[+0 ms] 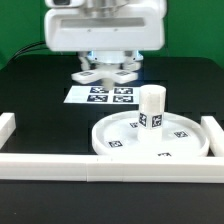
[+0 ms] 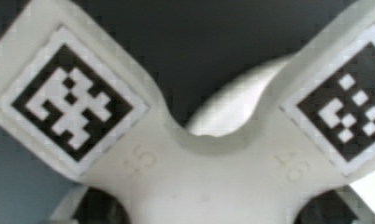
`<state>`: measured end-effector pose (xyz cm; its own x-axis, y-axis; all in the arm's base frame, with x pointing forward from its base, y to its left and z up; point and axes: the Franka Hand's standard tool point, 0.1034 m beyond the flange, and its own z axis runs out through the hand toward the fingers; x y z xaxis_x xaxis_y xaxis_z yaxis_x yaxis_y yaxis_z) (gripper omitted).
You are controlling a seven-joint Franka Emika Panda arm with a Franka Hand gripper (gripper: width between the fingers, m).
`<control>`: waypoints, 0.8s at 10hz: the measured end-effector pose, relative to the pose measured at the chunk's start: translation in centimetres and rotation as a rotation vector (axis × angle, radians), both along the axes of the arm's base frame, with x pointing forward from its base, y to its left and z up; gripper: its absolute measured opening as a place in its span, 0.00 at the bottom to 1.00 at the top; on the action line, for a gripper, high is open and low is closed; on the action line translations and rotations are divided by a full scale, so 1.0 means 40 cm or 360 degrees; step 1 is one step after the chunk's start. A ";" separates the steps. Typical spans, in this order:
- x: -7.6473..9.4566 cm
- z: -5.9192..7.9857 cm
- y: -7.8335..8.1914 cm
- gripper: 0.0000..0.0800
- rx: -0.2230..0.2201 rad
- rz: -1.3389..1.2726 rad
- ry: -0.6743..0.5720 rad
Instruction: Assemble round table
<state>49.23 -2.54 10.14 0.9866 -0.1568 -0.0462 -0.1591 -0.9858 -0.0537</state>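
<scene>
The large rimmed round disc (image 1: 104,141) lies at the front on the exterior view's right. The short cylindrical leg (image 1: 150,108) stands upright on it. My gripper (image 1: 105,62) is at the back centre, above the marker board, shut on the small cross-shaped foot piece (image 1: 104,72). In the wrist view the foot piece (image 2: 184,165) fills the picture, two arms with square markers spreading away from my gripper (image 2: 219,206). The dark fingers (image 2: 99,206) show only at its sides. I cannot tell whether the foot piece touches the table.
The marker board (image 1: 100,96) lies flat on the black table below my gripper. White border rails run along the front (image 1: 90,168), the exterior view's left (image 1: 8,126) and its right (image 1: 212,132), close to the disc.
</scene>
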 end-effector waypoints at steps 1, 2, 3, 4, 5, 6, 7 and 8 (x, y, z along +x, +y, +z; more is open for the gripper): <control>0.033 0.020 0.047 0.56 0.0009 -0.0037 0.0013; 0.057 0.031 0.072 0.56 0.0013 -0.0057 0.0023; 0.055 0.026 0.067 0.56 0.0013 -0.0045 0.0019; 0.052 0.023 0.065 0.56 0.0012 -0.0047 0.0024; 0.052 0.023 0.067 0.56 0.0012 -0.0045 0.0024; 0.053 0.029 0.071 0.56 0.0006 -0.0033 0.0026; 0.061 0.055 0.089 0.56 0.0001 0.0009 0.0017; 0.083 0.080 0.107 0.56 0.0012 0.0040 0.0012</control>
<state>52.53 1.73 13.34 0.9898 -0.1318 -0.0549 -0.1350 -0.9890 -0.0598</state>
